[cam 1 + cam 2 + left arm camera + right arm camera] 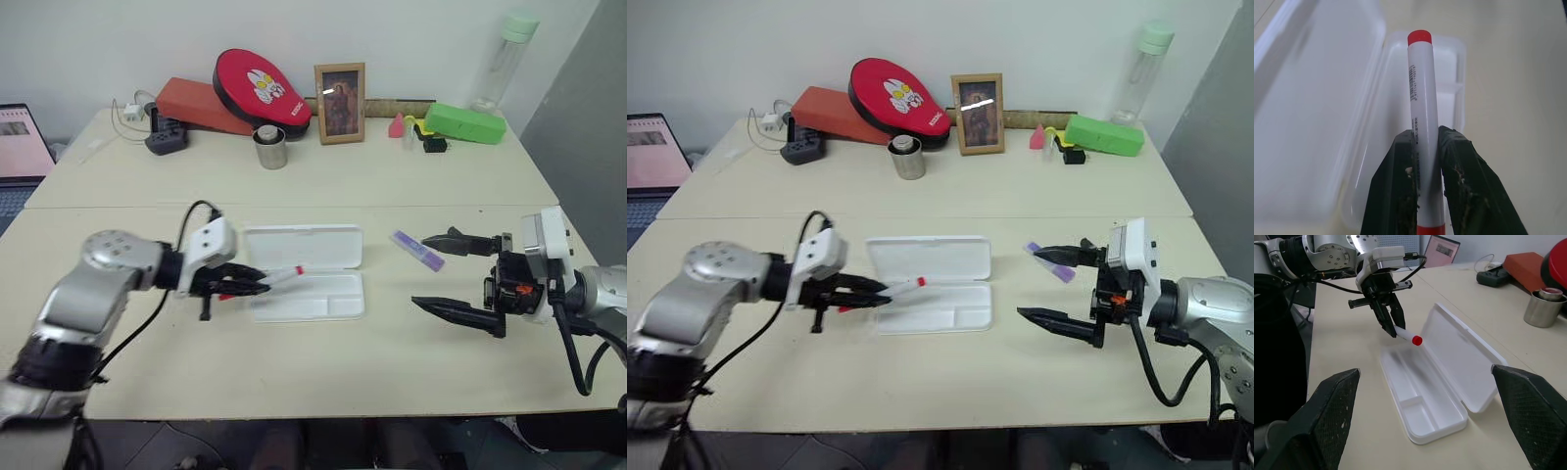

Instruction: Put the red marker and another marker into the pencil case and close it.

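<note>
Red marker (1423, 122) sat clamped in our left gripper (238, 282), its long axis running along the open pencil case (323, 297) just beneath; our right gripper (454, 276) stood wide, empty.

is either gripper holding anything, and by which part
The left gripper holds the red marker by the cap end of its barrel; the right gripper is open, empty.

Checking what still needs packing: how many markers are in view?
2. The slim white red-capped marker is held in the left claw over the open white plastic pencil case; the short purple marker lies on the table.
</note>
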